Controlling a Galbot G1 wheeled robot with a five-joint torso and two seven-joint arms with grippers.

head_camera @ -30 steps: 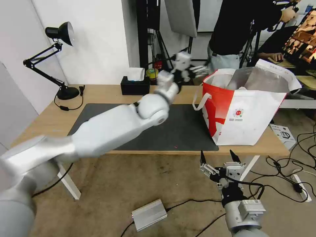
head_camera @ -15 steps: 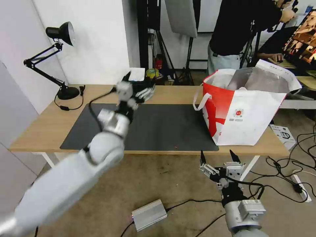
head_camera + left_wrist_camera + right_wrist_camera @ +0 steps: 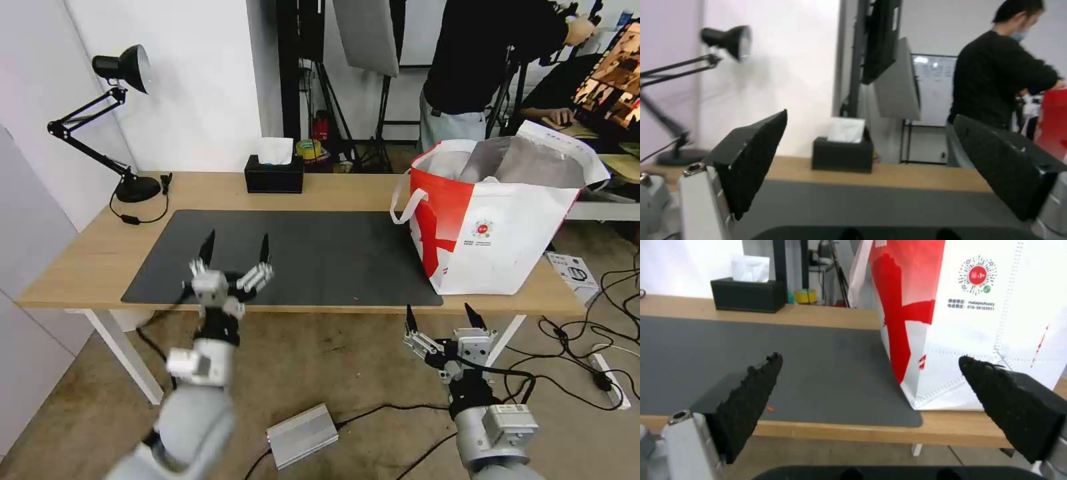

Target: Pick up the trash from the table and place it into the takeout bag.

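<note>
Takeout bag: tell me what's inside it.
Through the open top of the takeout bag, only silver foil lining shows. The walls cover the bottom, so any trash inside can't be seen.

From the head we look forward and down over the whole surface. Our left wrist camera sits low behind the left end effector, facing across toward the tissue box. Our right wrist camera, behind the right end effector, faces the takeout bag close ahead; every view shares the mat.
</note>
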